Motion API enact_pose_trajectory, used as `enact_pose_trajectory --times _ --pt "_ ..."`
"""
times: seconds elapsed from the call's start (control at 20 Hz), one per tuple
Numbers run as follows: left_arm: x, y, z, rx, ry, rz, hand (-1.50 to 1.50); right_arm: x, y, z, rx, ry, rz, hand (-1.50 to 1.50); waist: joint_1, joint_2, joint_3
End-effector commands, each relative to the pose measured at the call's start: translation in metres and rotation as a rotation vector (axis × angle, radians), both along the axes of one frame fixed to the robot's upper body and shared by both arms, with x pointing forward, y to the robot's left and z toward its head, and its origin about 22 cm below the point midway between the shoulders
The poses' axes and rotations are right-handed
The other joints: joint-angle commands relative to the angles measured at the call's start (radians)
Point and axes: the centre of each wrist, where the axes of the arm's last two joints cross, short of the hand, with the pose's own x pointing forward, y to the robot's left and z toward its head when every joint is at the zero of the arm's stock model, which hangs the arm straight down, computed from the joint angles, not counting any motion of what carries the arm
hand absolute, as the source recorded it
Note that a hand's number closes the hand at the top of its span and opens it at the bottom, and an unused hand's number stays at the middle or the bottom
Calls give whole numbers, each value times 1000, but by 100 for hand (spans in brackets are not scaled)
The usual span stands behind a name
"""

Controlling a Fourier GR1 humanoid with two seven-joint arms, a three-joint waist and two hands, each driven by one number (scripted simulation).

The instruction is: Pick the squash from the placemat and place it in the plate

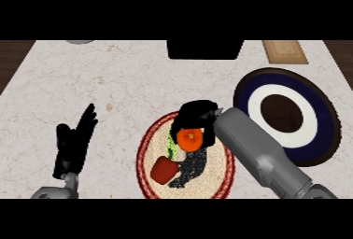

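1. Counter [103, 79]: bare marble lies left of and beyond the placemat [148, 154].
2. Plate [321, 116], navy-rimmed, sits just right of the placemat, near the counter's right edge.
3. Right hand [196, 114] over the placemat, fingers curled round the orange squash [189, 137].
4. Left hand [72, 142] rests left of the placemat, fingers straight.
5. Red vegetable [163, 170] lies on the placemat.

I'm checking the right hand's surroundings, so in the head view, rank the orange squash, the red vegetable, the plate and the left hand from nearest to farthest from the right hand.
1. Orange squash: within the right hand's fingers, on the placemat.
2. Red vegetable: lower left on the placemat.
3. Plate: off to the right.
4. Left hand: far left, resting open.
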Motion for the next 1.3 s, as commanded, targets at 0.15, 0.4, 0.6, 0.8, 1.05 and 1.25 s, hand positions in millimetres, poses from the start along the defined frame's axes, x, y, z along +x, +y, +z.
enact_pose_trajectory --times 0.15,0.4,0.6,0.8,1.05,1.25 --pt "5 2 7 7 4 3 0 6 3 -10 68 -29 20 150 3 3 0" --pt "-14 11 7 16 18 0 0 9 -11 0 213 -135 -117 150 0 -1 0" --pt "-8 11 -7 3 22 46 0 22 -37 10 205 -297 -643 150 -53 -16 -1" --pt "-15 18 -12 5 44 91 0 21 -83 -6 175 -416 -1135 150 -108 -33 -2" --pt "-8 13 -9 10 28 86 0 16 -29 22 333 -599 -1351 150 -98 -35 -4" --pt "-14 22 -8 11 33 93 0 14 -17 51 478 -841 -1479 150 -87 -38 -4"
